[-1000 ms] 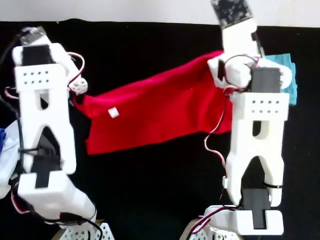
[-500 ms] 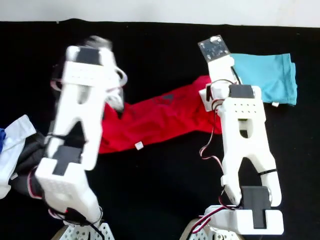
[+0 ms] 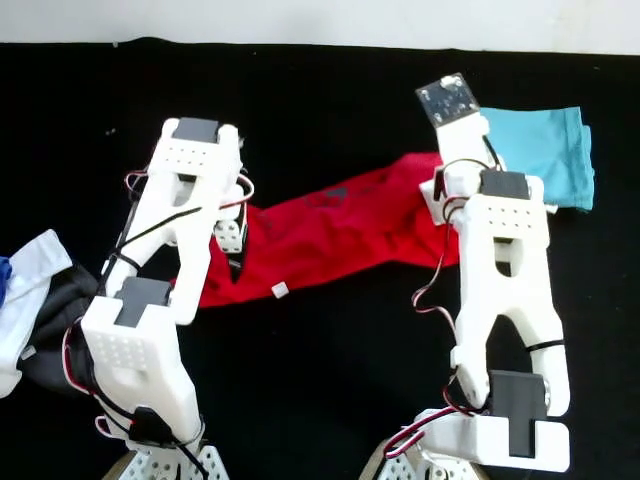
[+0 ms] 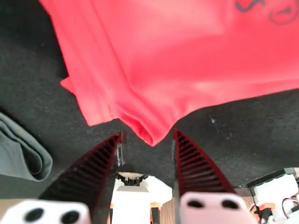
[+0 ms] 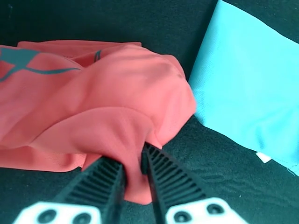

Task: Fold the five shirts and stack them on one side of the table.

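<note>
Black table (image 3: 330, 380): teal shirt (image 3: 545, 150) folded; red shirt (image 3: 330, 235) mid-fold, right claw (image 5: 132, 156) clamped on it, left claw (image 4: 147, 135) open at its corner; heap (image 3: 35, 290) not yet folded.

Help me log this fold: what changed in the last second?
The left arm swung inward and the red shirt, earlier stretched wide between both arms, dropped into a narrower band on the table. The left claw is open at its corner; the right claw stays shut on it. Teal shirt unmoved.
</note>
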